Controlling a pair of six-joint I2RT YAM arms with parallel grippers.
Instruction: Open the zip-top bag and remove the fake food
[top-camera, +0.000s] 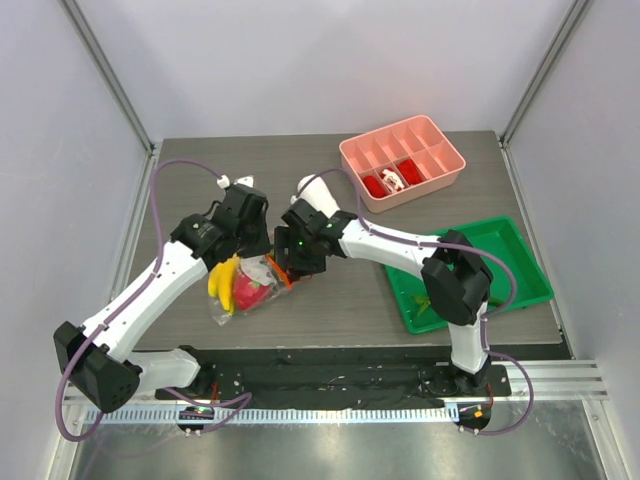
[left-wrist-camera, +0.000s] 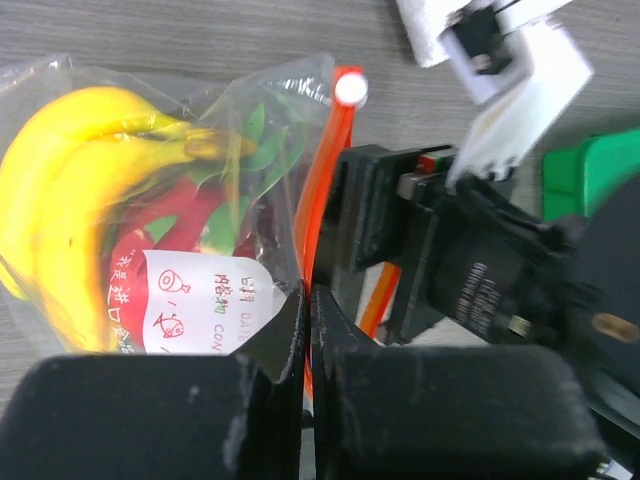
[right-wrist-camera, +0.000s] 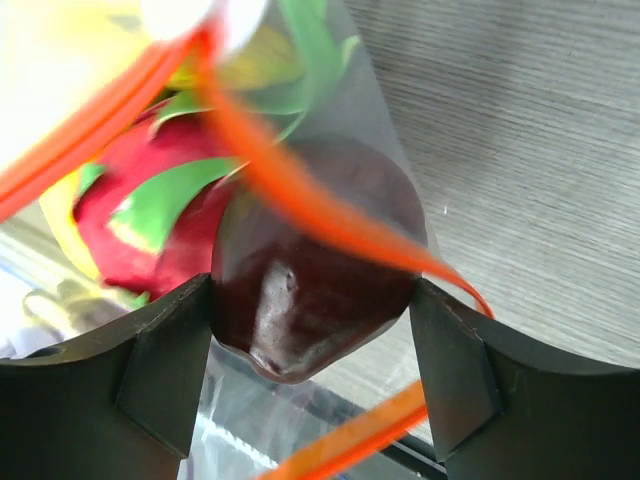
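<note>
**A:** Left side first. Left gripper (left-wrist-camera: 307, 300)?

**B:** Fingers together, pinched on the bag (top-camera: 226, 312) at its zip strip (left-wrist-camera: 326, 170). The strip runs top to bottom in that wrist view. Banana (left-wrist-camera: 80, 190) and dragon fruit (left-wrist-camera: 165, 235) lie left of it, inside the film.

**A:** Where's the bag?

**B:** Overhead view: centre-left of the table (top-camera: 330, 320), between the two grippers, mouth facing right.

**A:** Right gripper (right-wrist-camera: 310, 300)?

**B:** At the mouth. The dark fruit (right-wrist-camera: 300, 260) fills the gap, with both fingers against its sides, so it reads as clamped. The strip is split, one line crossing over the fruit and one below it. Cannot tell whether film sits between finger and fruit.

**A:** What does the next move turn on?

**B:** The fruit lies right of the left hold, and the right arm is the one on it. Judgement: the pull goes rightward, across the strip's long axis and out through the mouth, with the left pinch as anchor. The green tray (top-camera: 500, 260) at right is closest to that arm. The pink tray (top-camera: 445, 175) is at upper right.
</note>
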